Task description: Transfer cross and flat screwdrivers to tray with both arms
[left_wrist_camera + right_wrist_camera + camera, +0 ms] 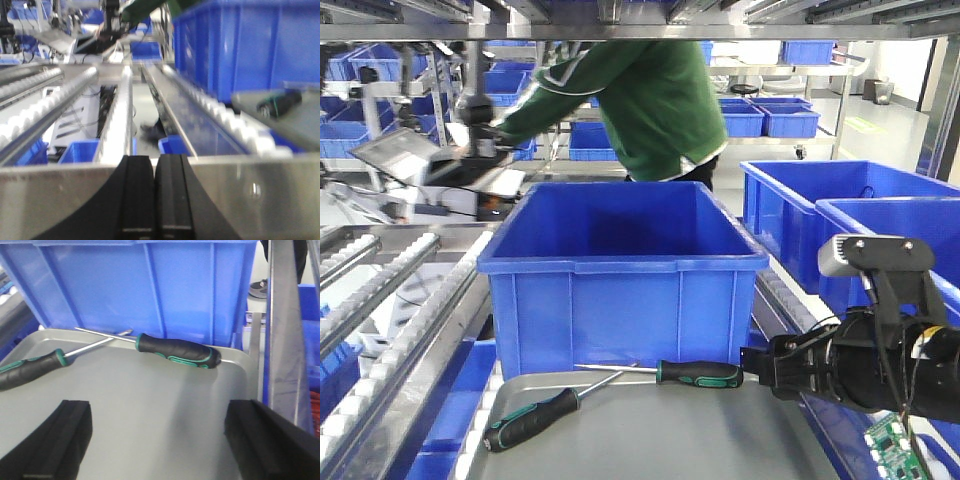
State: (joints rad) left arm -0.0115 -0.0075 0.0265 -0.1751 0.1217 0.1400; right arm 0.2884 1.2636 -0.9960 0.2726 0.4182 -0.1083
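Right wrist-mounted view showed both black-and-green screwdrivers, one (177, 351) and the other (30, 369), already lying in the grey tray (165, 415) with thin shafts crossed, so the transfer looked finished; the right gripper (157, 440) stood wide open and empty, the left gripper (154, 195) closed on nothing.

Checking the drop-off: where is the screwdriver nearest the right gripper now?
In the front view it lies on the grey tray, handle just left of the open right gripper, its shaft crossing the other screwdriver before the blue bin.
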